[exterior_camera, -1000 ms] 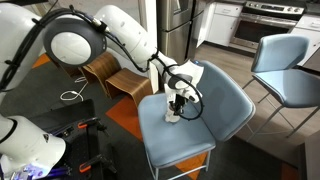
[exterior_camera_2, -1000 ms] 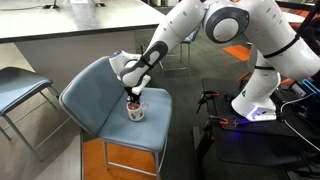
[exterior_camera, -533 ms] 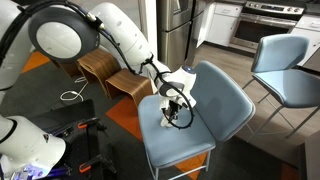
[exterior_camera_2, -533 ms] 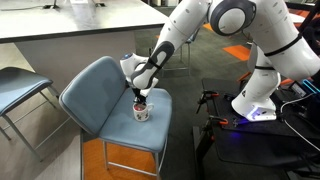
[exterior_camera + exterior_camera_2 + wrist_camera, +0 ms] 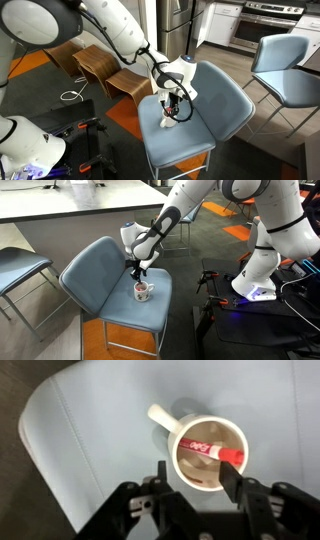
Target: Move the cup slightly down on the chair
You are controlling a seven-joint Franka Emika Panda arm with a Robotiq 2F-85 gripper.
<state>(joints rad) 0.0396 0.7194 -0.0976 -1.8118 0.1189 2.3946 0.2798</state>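
Note:
The cup [image 5: 205,452] is white with a handle, and a red marker lies inside it. It stands upright on the light-blue seat of the chair [image 5: 95,420], near the seat's middle in both exterior views [image 5: 171,120] [image 5: 143,291]. My gripper [image 5: 196,480] hangs straight above the cup, open. One finger stands to each side of the cup's near rim, and neither presses on it. In the exterior views the gripper [image 5: 173,103] [image 5: 139,275] sits just over the cup's mouth. The chair's seat [image 5: 195,140] [image 5: 100,285] carries nothing else.
A second blue chair on thin metal legs [image 5: 290,65] [image 5: 20,270] stands nearby. Curved wooden stools [image 5: 100,68] sit on the floor behind the chair. The robot's base [image 5: 255,285] and a long counter [image 5: 60,205] are close by.
The gripper carried the cup a short way across the seat, set it down, then opened its jaws and lifted slightly. The cup now stands free.

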